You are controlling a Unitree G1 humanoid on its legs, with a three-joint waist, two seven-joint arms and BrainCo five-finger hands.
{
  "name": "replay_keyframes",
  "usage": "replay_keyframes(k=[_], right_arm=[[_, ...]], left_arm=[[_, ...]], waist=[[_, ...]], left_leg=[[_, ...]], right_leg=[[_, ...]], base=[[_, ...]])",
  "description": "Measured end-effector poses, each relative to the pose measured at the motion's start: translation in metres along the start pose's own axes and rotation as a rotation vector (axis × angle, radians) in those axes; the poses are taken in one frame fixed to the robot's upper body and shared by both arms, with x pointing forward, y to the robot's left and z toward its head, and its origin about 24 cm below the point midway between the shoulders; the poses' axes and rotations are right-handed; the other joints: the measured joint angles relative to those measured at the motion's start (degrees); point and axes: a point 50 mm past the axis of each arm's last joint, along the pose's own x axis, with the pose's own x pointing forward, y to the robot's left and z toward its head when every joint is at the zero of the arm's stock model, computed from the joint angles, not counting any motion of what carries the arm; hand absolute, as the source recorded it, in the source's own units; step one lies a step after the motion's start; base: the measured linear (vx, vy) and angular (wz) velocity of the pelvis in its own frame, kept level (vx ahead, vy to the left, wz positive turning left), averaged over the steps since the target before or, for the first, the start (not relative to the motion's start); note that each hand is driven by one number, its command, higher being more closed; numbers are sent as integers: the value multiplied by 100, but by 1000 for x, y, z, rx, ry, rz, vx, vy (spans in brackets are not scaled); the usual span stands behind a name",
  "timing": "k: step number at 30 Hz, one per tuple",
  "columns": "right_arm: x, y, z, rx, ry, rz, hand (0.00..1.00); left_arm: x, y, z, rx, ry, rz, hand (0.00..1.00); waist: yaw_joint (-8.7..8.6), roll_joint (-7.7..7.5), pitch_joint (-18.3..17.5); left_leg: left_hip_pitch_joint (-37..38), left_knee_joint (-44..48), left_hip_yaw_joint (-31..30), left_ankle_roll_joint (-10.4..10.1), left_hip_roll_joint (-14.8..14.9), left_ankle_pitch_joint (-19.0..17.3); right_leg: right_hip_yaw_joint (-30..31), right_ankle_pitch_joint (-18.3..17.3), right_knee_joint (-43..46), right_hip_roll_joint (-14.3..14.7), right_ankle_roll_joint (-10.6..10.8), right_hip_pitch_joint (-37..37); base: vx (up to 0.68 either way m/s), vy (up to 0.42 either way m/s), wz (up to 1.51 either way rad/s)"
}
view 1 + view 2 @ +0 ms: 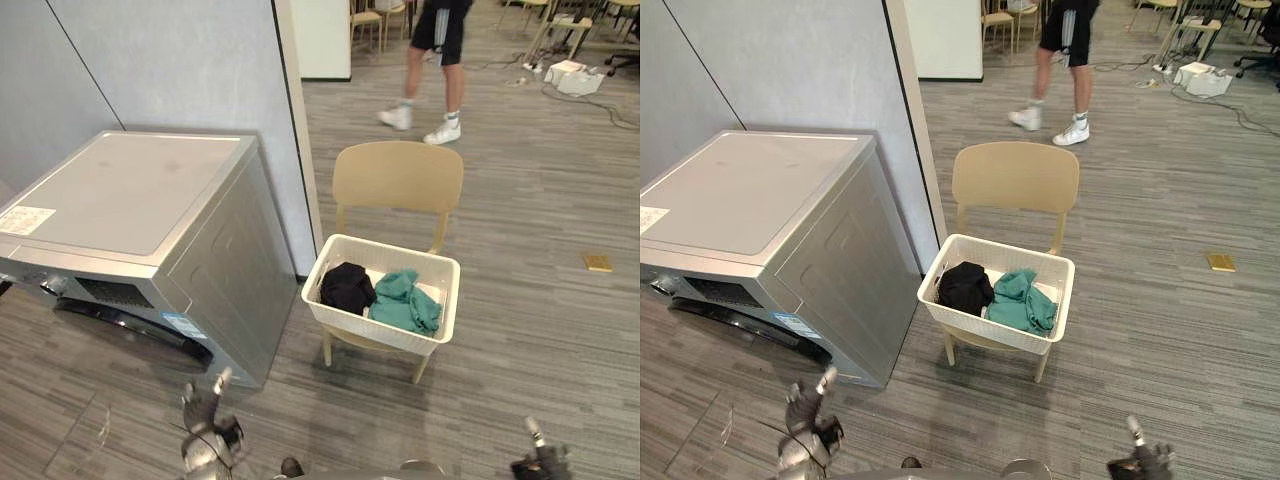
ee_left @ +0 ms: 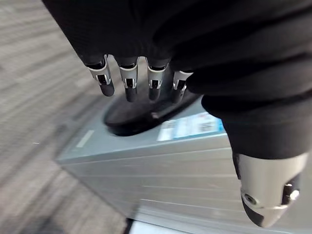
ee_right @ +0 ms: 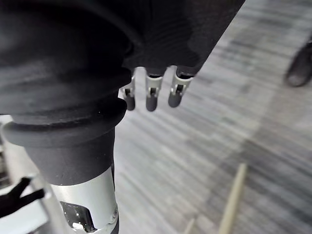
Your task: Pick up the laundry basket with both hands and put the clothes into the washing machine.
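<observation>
Flooring (image 1: 520, 330) of grey plank pattern covers the whole room. The washing machine (image 1: 130, 200), a silver-grey box with a flat top, stands on it with its back against a pale wall panel (image 1: 170, 70). Its dark round door (image 1: 130, 322) is on the side facing the robot. Just to the right of the washing machine stands a tan chair (image 1: 398, 178), and the laundry basket (image 1: 335, 310) rests on its seat, apart from the machine's side wall with a narrow strip of floor between.

Right of the chair, away from the washing machine, the floor lies open, with a small yellow object (image 1: 598, 262) well off. Far beyond the washing machine a person (image 1: 430, 70) in white shoes walks.

The basket is white, rectangular, with perforated walls and an open top. Inside lie a black garment (image 1: 347, 287) on the side nearer the washing machine and a teal garment (image 1: 405, 300) next to it.

The left hand (image 1: 208, 440) hangs low before the washing machine's front corner, fingers (image 2: 129, 85) straight and relaxed, holding nothing. The right hand (image 1: 540, 460) hangs far right of the machine, fingers (image 3: 151, 95) likewise loose and empty.
</observation>
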Motion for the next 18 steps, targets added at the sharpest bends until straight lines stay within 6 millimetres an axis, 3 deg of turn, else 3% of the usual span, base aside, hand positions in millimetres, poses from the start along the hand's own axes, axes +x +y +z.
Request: replay_keyframes(k=[1,6,18], right_arm=[[1,-18,-49,-97,283,-116,0],[1,-19,-49,-95,284,-119,0],[-11,-59,-67,-112,414,-256,0]], left_arm=[[-14,19,-74,-48,373,65,0],[-13,20,-73,-45,372,66,0],[-1,30,-65,149,394,-17,0]], waist=[[165,77,35],[164,81,35],[150,-14,93]], left_leg=[[202,-15,-102,-52,-15,-95],[202,-16,-107,-52,-14,-95],[542,-21,-138,-117,207,-137]], right_leg=[[22,187,-674,132,6,444],[17,187,-680,132,6,450],[-136,536,-1576,449,-117,1246]], base=[[-16,-6,-3],[0,0,1],[9,-20,-1]])
